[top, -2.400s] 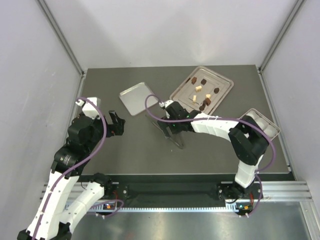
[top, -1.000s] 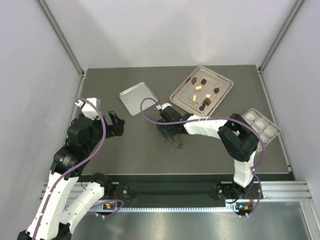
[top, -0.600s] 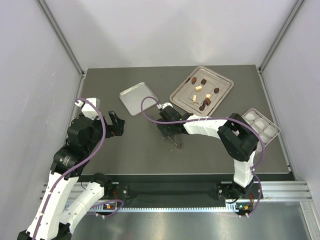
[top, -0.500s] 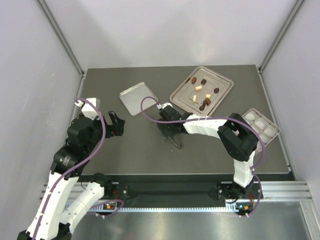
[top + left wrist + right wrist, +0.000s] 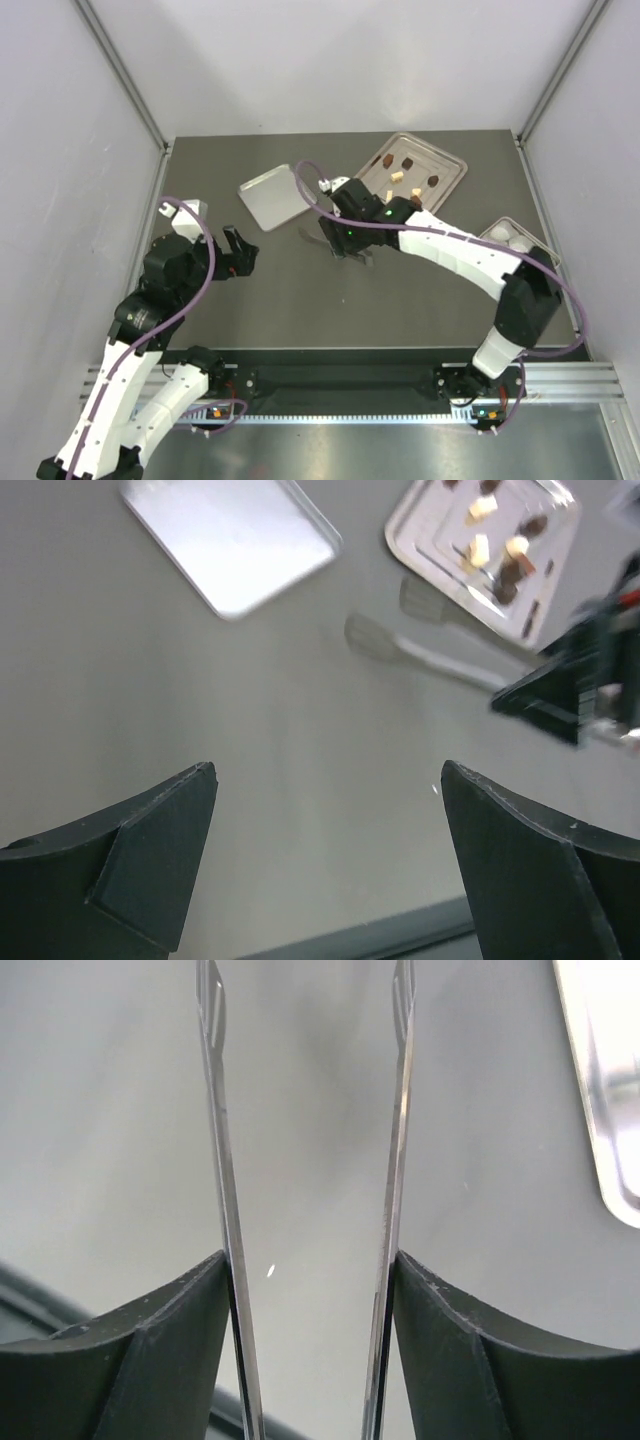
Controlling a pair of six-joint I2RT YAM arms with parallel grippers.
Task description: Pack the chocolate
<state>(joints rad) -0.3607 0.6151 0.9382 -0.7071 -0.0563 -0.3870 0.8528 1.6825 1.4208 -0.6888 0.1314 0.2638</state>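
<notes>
Several small pieces of chocolate (image 5: 405, 186), dark brown and cream, lie on a silver tray (image 5: 452, 165) at the back right; the left wrist view shows the chocolate (image 5: 500, 555) too. My right gripper (image 5: 340, 243) is shut on metal tongs (image 5: 308, 234) and holds them above the table's middle, their tips pointing left. In the right wrist view the tongs' two thin arms (image 5: 222, 1160) press against the inner faces of my fingers (image 5: 180, 1340), with bare table between them. My left gripper (image 5: 240, 252) hovers open and holds nothing, left of centre.
An empty flat silver tray (image 5: 272, 195) lies at the back, left of the chocolate tray; the chocolate tray's corner (image 5: 610, 1080) shows in the right wrist view. A white moulded insert (image 5: 515, 235) sits at the right edge, partly behind my right arm.
My right gripper has narrowed on the tongs and lifted them off the table, moving toward the back. The right elbow has swung out rightward. The left arm shifted slightly.
</notes>
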